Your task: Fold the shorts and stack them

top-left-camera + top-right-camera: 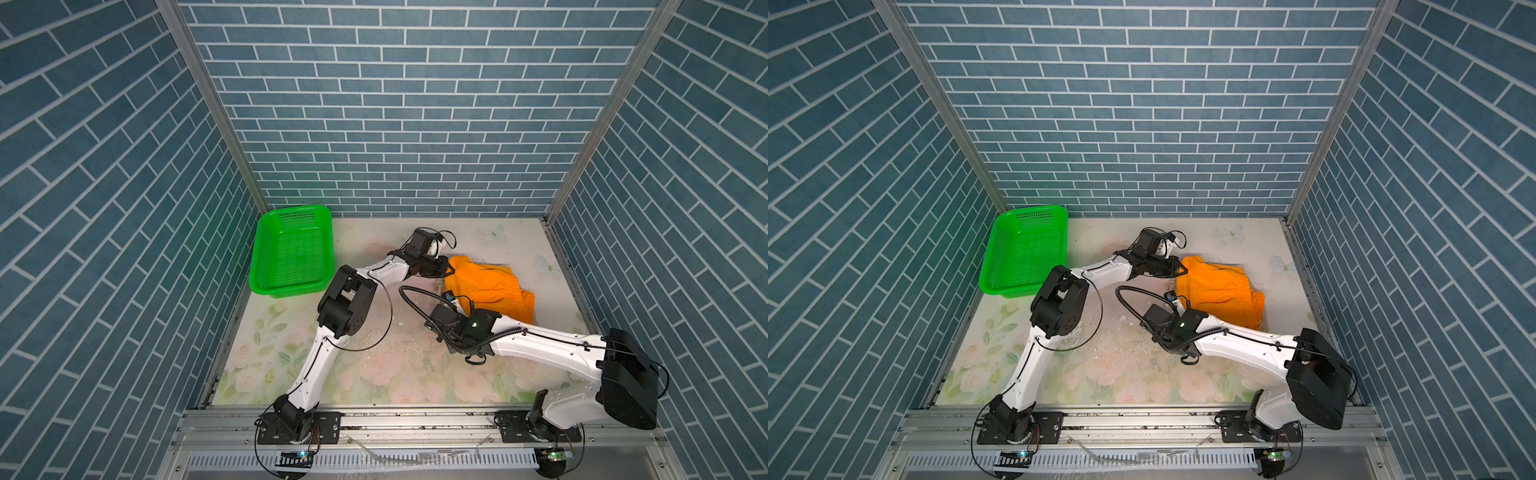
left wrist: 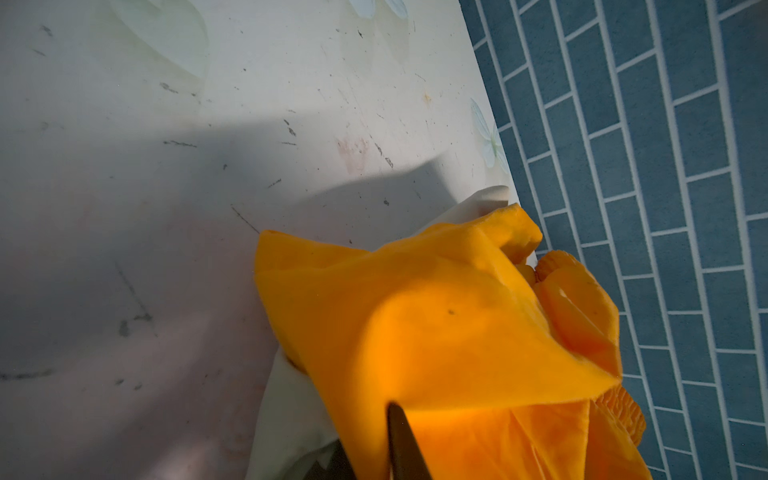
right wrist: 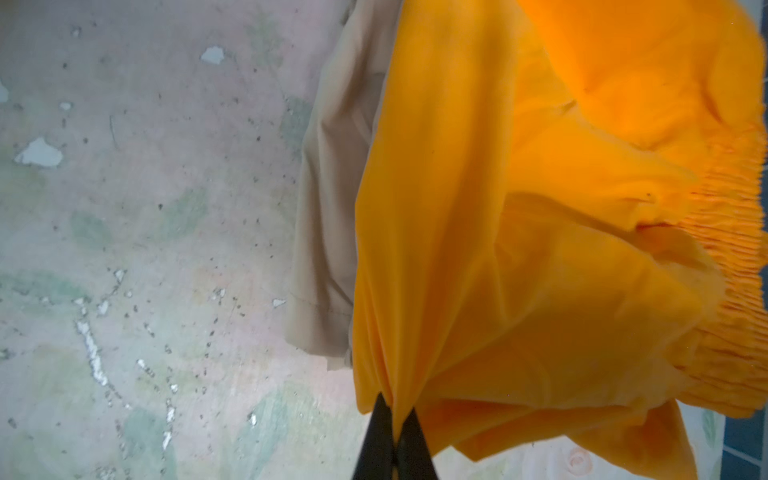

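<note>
Now | orange shorts [image 1: 486,286] 1, beige shorts [image 3: 332,208] 1 | basket [image 1: 257,253] 1 | left gripper [image 1: 451,270], right gripper [image 3: 395,409]: pinching orange

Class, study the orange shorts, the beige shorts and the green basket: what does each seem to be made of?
The orange shorts: thin matte woven cloth, likely; it drapes in soft folds, with a gathered waistband. The beige shorts: similar light matte fabric, with a stitched hem. The green basket: glossy moulded plastic, rigid and perforated.

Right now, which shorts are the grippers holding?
The orange shorts: the left gripper and the right gripper each pinch an edge of them. The beige shorts lie underneath, ungripped, with only a strip showing.
</note>
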Controlling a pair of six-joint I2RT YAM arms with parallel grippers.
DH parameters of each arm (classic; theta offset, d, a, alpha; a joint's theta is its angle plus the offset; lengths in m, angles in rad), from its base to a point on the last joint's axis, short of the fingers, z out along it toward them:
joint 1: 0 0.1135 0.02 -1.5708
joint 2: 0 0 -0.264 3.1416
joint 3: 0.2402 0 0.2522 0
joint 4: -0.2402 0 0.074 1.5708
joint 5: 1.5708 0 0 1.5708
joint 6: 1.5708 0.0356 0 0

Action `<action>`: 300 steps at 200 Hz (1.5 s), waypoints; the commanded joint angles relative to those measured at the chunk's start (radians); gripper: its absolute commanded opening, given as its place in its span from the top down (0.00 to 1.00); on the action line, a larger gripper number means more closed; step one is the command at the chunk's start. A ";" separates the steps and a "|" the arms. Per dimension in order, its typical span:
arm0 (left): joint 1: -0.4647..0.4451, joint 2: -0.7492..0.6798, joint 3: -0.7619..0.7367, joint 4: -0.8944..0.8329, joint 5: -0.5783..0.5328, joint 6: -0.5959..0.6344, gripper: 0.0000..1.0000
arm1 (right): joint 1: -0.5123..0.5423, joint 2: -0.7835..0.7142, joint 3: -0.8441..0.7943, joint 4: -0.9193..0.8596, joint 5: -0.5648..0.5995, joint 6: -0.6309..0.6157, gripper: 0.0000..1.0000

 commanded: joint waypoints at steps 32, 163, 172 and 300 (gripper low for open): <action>0.026 -0.015 -0.021 0.002 -0.021 -0.004 0.01 | 0.015 -0.061 0.000 0.003 -0.175 -0.066 0.31; 0.284 -0.847 -0.531 -0.374 -0.348 0.059 0.00 | -0.241 0.101 0.361 -0.108 -0.195 -0.368 0.09; 0.286 -0.914 -0.571 -0.414 -0.380 0.073 0.00 | -0.241 0.157 0.397 -0.134 -0.153 -0.372 0.07; 0.322 -1.286 -0.932 -0.531 -0.377 0.023 0.00 | -0.245 0.426 0.272 0.038 -0.065 -0.293 0.01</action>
